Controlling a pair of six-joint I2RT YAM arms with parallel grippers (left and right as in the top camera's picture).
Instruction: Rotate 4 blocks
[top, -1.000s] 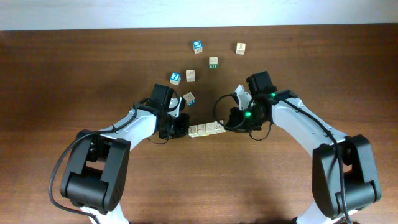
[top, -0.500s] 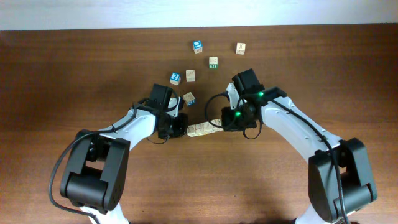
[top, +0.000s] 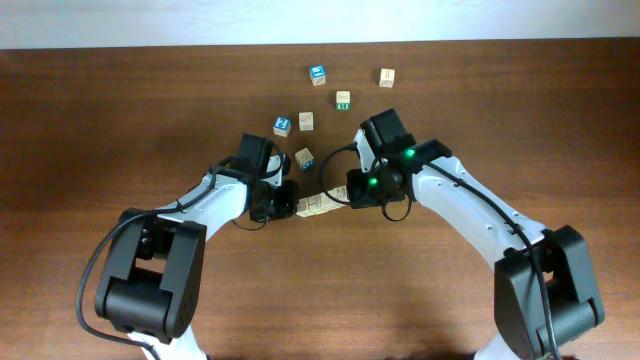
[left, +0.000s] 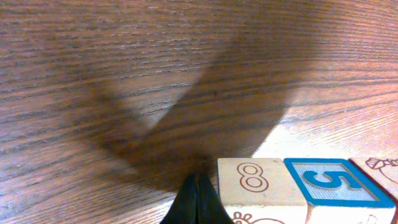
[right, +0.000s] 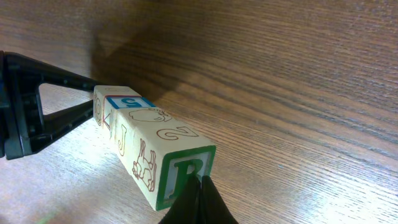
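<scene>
Several pale wooden blocks (top: 320, 205) lie pressed end to end in one short slanted row between my two grippers. My left gripper (top: 291, 207) is shut, its tip (left: 198, 190) against the row's left end beside the block with an "8" (left: 258, 180); a blue "5" face (left: 333, 182) follows. My right gripper (top: 351, 192) is shut too, its tip (right: 200, 190) pressed on the green "B" face (right: 180, 177) at the row's other end. In the right wrist view the left gripper's black fingers (right: 43, 112) show at the row's far end.
Loose cubes sit farther back: two blue-topped ones (top: 317, 73) (top: 283, 125), one with a dark green side (top: 343, 99), pale ones (top: 386, 77) (top: 306, 121), and a tilted one (top: 304, 158) close behind the row. Both arms flank the row.
My right gripper moved left and toward the back, pushing the row's right end; the row turned from level to slanted and shifted left. The left gripper barely moved.
</scene>
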